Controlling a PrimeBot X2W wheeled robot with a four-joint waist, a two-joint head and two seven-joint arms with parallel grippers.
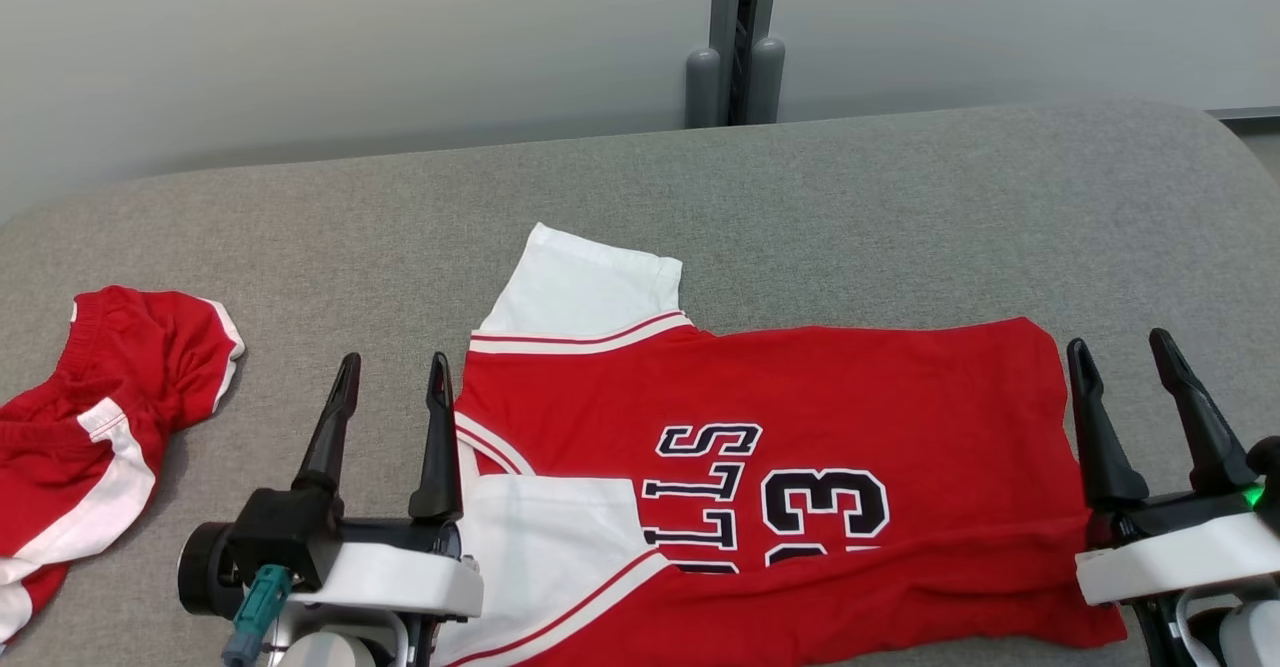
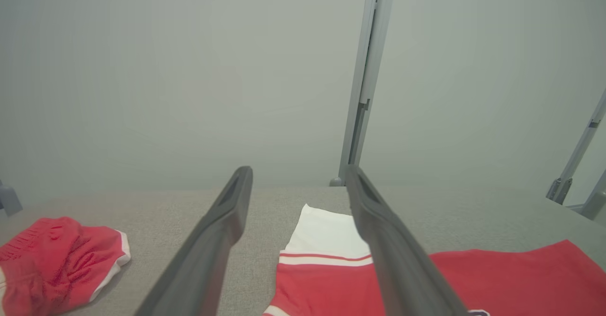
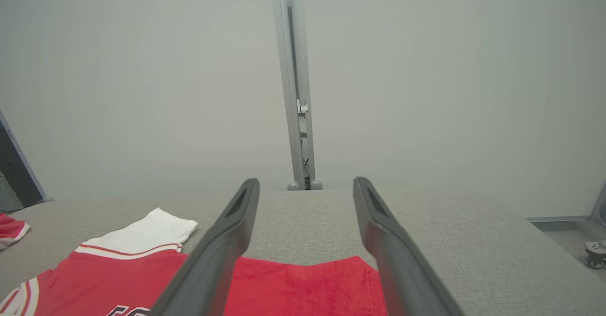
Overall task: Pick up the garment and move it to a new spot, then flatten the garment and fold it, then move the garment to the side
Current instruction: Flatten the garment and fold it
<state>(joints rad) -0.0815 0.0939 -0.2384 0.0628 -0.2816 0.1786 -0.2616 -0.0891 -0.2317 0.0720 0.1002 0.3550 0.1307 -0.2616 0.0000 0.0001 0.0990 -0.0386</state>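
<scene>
At the bench's (image 1: 900,217) left edge you have a crumpled pair of red shorts (image 1: 95,417) with white stripes, well apart from the rest. Next comes your left gripper (image 1: 393,367) near the front edge, its fingers (image 1: 330,427) spread wide and holding nothing; the inner one sits just beside the collar end of the jersey (image 1: 800,397). The jersey, red with white sleeves, lies, its near side folded over, along the middle of the front edge, collar toward the left edge and hem toward the right, one sleeve pointing at the far edge. Just beside the hem your right gripper (image 1: 1118,344) stands with its fingers (image 1: 1095,427) spread too, empty, over bare bench.
</scene>
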